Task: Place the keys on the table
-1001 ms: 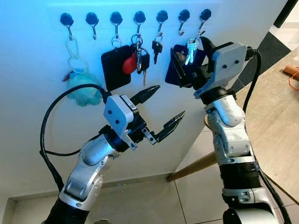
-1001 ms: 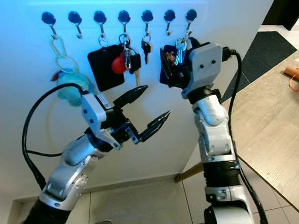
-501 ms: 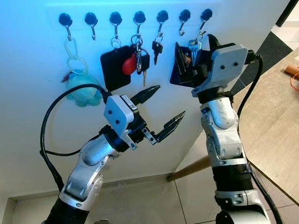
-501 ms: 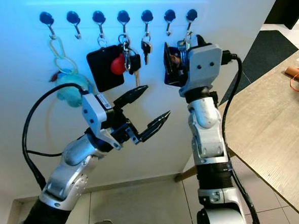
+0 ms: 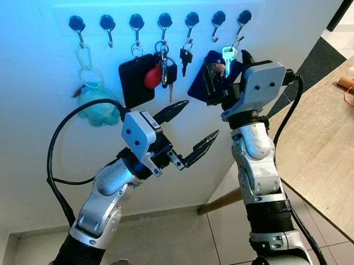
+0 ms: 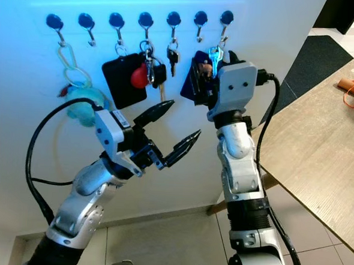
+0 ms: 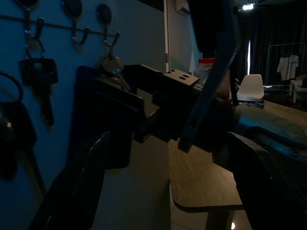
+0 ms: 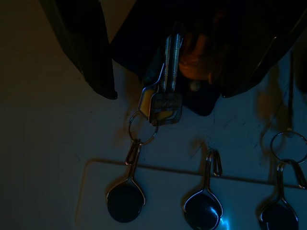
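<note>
Right pincer point(image 5: 219, 81) was raised to the hook rail, its fingers spread around the keys point(image 5: 228, 54), which hung by their ring from the rightmost hook point(image 5: 243, 19) with a dark fob point(image 8: 192, 43) between the fingers. Left pincer point(image 5: 192, 128), at 7 o'clock from the keys, stood wide and held nothing. The wooden surface point(image 5: 332, 142) lay at 4 o'clock. To do well, the fingers should close on the fob, then lift upward so the ring clears the hook's tip before pulling away
</note>
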Available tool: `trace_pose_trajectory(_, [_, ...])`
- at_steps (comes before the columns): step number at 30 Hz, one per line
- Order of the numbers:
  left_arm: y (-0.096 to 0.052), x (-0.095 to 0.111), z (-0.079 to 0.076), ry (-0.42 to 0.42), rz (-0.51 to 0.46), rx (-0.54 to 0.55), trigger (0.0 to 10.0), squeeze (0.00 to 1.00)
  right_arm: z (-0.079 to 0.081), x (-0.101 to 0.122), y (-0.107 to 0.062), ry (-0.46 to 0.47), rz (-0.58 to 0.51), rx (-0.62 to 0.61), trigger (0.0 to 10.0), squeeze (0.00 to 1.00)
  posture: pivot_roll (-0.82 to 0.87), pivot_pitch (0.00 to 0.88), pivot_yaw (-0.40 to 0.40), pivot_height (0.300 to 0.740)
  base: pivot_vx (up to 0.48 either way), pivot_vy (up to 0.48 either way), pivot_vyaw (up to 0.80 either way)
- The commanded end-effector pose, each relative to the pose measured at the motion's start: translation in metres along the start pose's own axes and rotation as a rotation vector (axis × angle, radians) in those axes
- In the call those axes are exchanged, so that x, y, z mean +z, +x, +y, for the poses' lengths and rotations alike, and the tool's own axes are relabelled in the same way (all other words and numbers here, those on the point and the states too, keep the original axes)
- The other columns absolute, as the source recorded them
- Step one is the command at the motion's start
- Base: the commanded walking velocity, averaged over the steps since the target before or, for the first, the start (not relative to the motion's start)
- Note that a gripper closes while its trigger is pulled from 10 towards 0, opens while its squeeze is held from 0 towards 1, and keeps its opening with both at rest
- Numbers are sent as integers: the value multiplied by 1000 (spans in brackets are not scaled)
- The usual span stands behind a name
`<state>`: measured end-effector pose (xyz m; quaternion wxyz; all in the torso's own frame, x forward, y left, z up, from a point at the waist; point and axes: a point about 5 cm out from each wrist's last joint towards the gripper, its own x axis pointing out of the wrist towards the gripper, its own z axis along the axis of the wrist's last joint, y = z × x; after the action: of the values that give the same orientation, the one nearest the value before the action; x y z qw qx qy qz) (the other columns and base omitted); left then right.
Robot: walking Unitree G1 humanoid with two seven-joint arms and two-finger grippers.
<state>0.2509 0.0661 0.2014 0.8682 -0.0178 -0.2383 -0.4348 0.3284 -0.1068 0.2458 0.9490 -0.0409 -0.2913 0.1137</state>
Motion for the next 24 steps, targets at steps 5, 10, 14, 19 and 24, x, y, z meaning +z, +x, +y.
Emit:
trace_pose_trajectory(5, [-2, 4, 5, 13, -9, 39, 10000, 0, 4, 1, -4, 14, 4, -2, 8863, 0, 44, 101, -10, 740, 0, 0, 0])
trace_pose_trajectory(10, [-3, 5, 10, 29, -10, 75, 10000, 0, 6, 1, -4, 21, 4, -3, 6902, 0, 44, 99, -11, 740, 0, 0, 0])
trace_pose_trajectory(14, [-3, 6, 14, 36, -15, 93, 10000, 0, 7, 1, -4, 29, 1, -1, 2000, 0, 44, 96, -12, 740, 0, 0, 0])
trace_pose_trajectory(19, [-3, 6, 14, 37, -18, 95, 10000, 0, 7, 3, -3, 35, -7, 3, 0, 0, 42, 86, -11, 740, 0, 0, 0])
trace_pose_trajectory(24, [-3, 6, 13, 35, -21, 94, 10000, 0, 7, 4, -3, 37, -14, 1, 0, 0, 41, 84, -11, 740, 0, 0, 0])
